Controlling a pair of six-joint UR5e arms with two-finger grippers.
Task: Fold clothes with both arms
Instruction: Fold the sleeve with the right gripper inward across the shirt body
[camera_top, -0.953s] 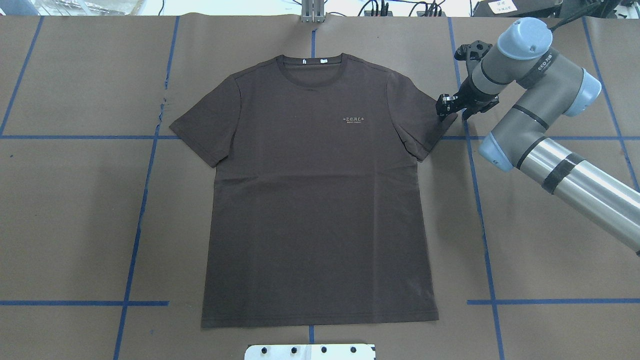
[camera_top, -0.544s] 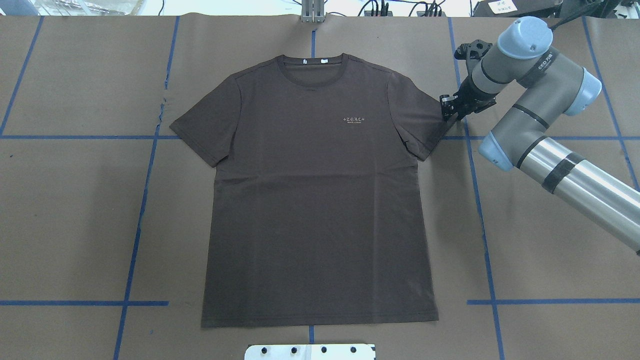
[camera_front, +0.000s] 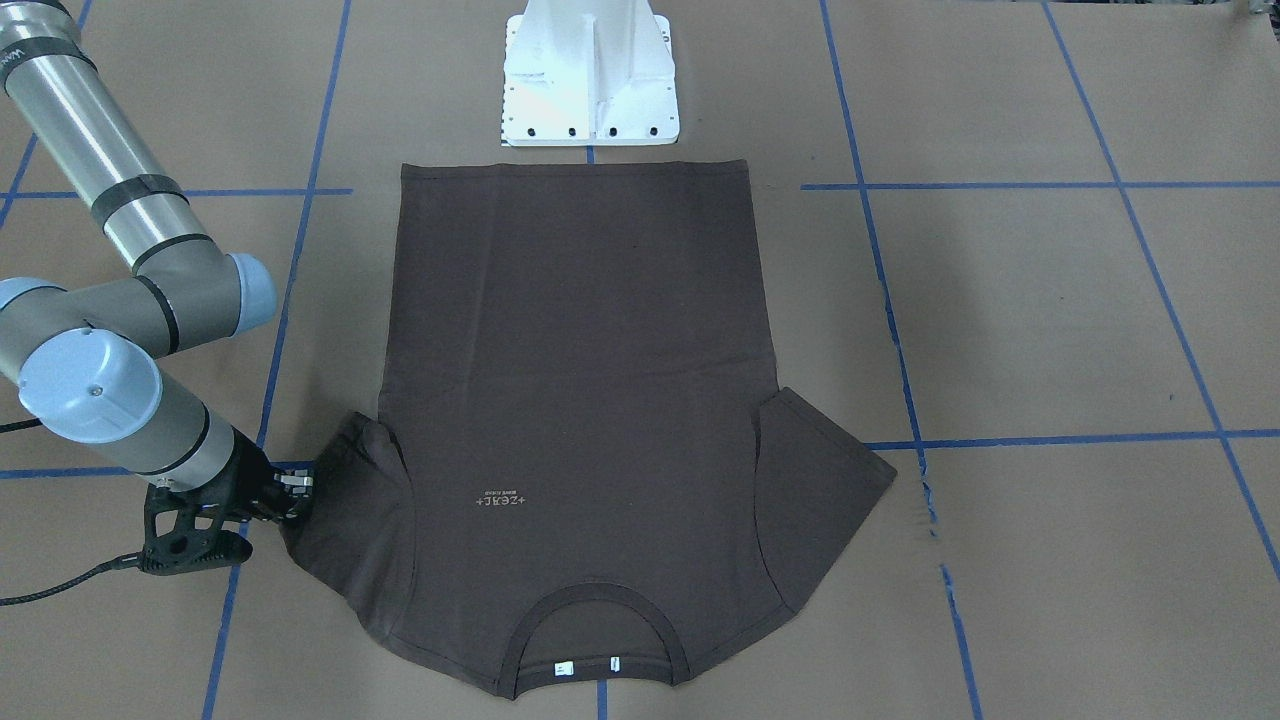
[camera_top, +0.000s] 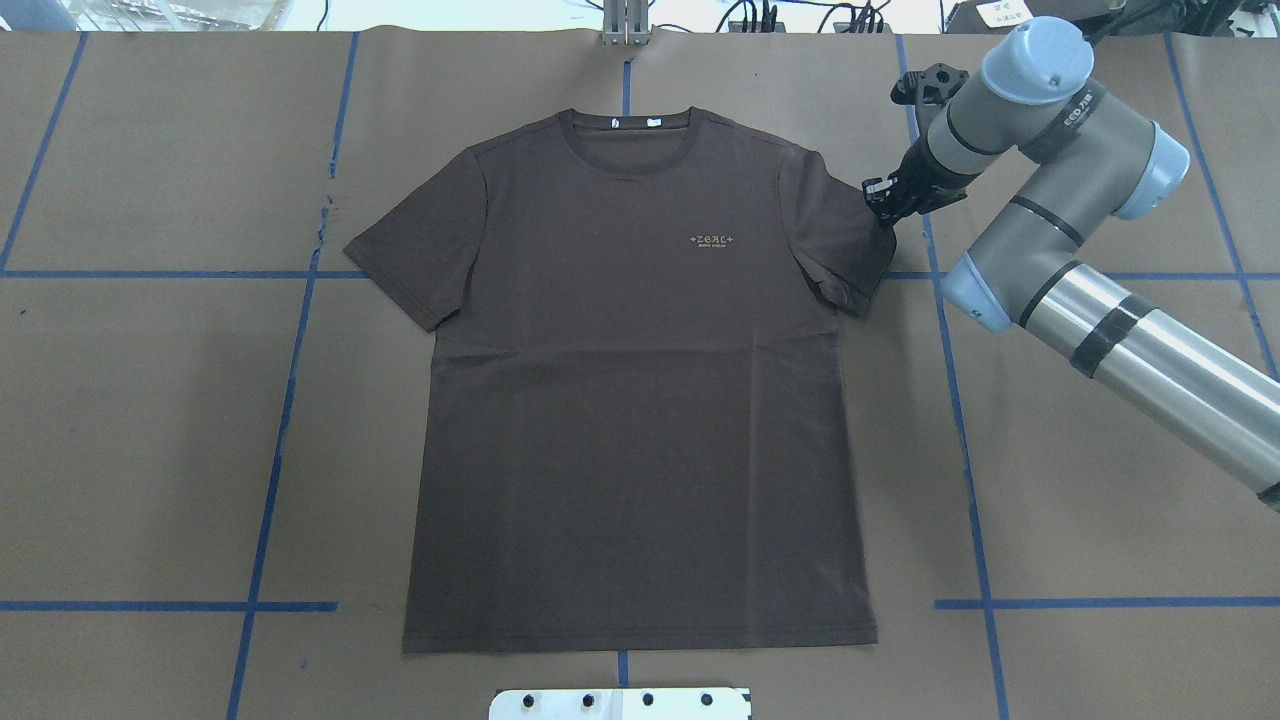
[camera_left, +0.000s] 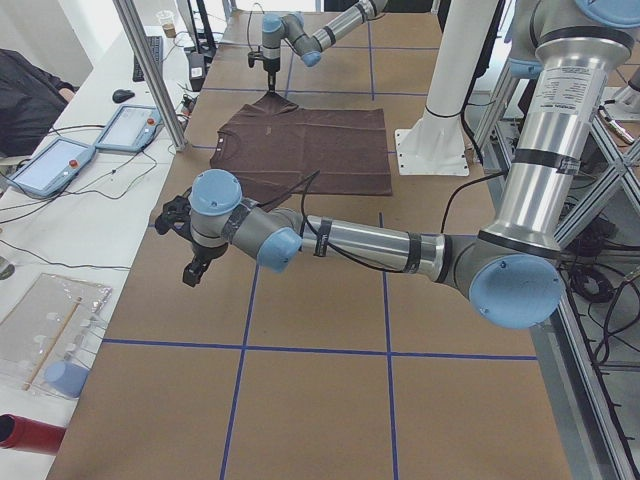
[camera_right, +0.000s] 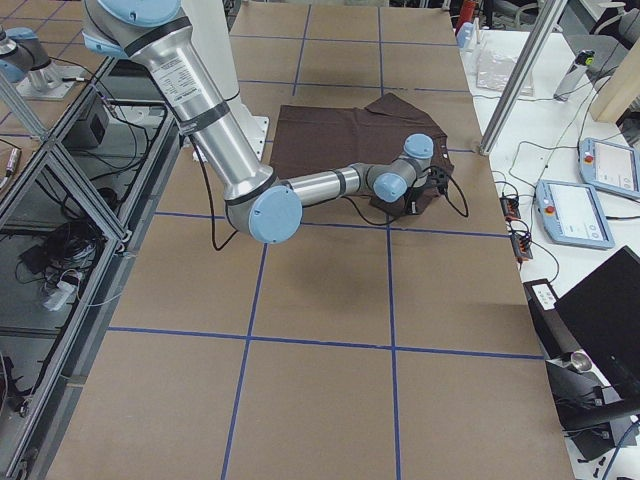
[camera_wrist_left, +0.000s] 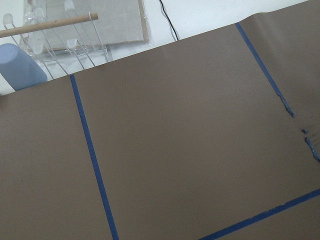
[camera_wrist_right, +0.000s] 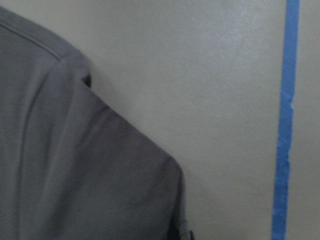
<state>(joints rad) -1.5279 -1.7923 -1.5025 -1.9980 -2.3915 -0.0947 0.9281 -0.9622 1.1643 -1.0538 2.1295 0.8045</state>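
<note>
The brown-paper worktop (camera_top: 150, 400) is carrying the dark brown T-shirt (camera_top: 640, 420), lying flat at its centre, with chest lettering (camera_top: 715, 240) reading roughly "ZEAL". The right gripper (camera_top: 882, 208) is pinching a sleeve (camera_top: 845, 255), its jaws clamped on it. The left gripper (camera_left: 191, 273) is hovering well apart from the shirt, and its jaws are wide open.

The bench (camera_top: 140, 440) is covered with brown paper, divided into rectangles by blue tape lines (camera_top: 270, 490). A white side table (camera_left: 80, 235) adjoins one long edge, carrying two grey tablet units (camera_left: 45, 165), cables and a clear rack (camera_left: 45, 320). An aluminium post (camera_left: 150, 75) stands at the junction.
</note>
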